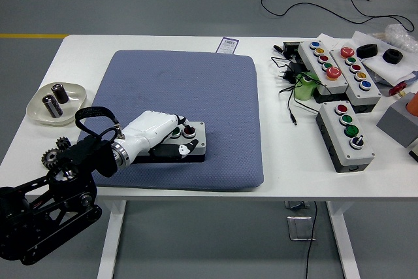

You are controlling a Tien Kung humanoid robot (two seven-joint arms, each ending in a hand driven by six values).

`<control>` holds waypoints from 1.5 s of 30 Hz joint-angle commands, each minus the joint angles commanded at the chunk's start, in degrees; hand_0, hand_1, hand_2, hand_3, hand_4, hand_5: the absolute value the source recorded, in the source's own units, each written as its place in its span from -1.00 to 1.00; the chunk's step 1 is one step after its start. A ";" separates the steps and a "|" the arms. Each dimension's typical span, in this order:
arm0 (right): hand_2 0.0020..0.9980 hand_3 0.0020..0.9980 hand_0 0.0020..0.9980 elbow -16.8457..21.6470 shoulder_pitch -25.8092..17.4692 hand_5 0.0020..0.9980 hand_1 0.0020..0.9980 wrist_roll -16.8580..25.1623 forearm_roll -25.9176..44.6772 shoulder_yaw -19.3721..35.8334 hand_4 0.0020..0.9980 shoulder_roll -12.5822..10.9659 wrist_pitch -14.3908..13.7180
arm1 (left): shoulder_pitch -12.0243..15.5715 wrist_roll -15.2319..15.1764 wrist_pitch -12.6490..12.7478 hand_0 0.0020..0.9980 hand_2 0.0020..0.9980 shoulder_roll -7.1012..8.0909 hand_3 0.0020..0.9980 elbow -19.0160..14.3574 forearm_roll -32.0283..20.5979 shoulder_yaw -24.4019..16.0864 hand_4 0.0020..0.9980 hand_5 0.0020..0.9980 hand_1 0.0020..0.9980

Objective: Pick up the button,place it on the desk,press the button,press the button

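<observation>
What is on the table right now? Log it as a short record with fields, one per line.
surface: white table with a blue pad on it
active hand: left hand, white, lying over the button box on the pad's front part
box buttons visible: one green, one red
right hand: not in view
left of pad: dish holding two cylindrical batteries
right of pad: three more grey button boxes, black cables, a green item
person: none in view
</observation>
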 joint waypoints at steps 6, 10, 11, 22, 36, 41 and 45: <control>0.35 0.25 0.35 0.00 0.04 -0.66 0.32 -0.02 -0.18 0.15 -0.38 0.03 0.05 | 1.55 -2.21 2.93 -1.00 -1.00 -0.36 0.35 -3.09 -2.16 -6.15 0.25 0.78 -1.00; 0.35 0.25 0.35 0.00 -0.06 -0.66 0.32 0.01 -0.48 0.41 -0.38 0.03 0.09 | 3.03 -4.52 6.98 -1.00 -0.82 -1.08 0.42 -3.36 -7.46 -11.82 0.27 0.97 -0.89; 0.35 0.25 0.35 0.00 -0.08 -0.66 0.32 0.01 -0.54 0.43 -0.38 0.03 0.08 | 3.34 -5.11 7.47 -1.00 -0.82 -1.13 0.42 -3.15 -8.82 -13.24 0.27 0.97 -0.89; 0.35 0.25 0.35 0.00 -0.30 -0.66 0.32 -0.01 -1.13 0.93 -0.38 0.05 0.07 | 5.40 -14.69 4.31 0.55 0.81 -1.48 0.85 3.87 -31.09 -25.08 0.37 1.00 0.72; 0.35 0.25 0.35 0.00 0.18 -0.66 0.32 0.01 -1.58 1.22 -0.38 -0.03 0.09 | 8.00 -20.26 4.21 0.87 1.00 -1.49 1.00 17.64 -53.53 -35.35 0.44 1.00 0.89; 0.35 0.25 0.35 0.00 0.35 -0.66 0.32 0.21 -1.59 1.26 -0.38 -0.28 0.06 | 11.00 -20.35 3.50 0.80 1.00 -0.99 1.00 18.07 -54.34 -38.19 0.44 1.00 0.83; 0.35 0.25 0.35 0.00 0.51 -0.66 0.32 0.40 -2.05 1.80 -0.38 -0.44 0.05 | 13.63 -20.17 3.04 0.77 0.96 -1.42 0.95 17.41 -53.83 -41.17 0.43 1.00 0.79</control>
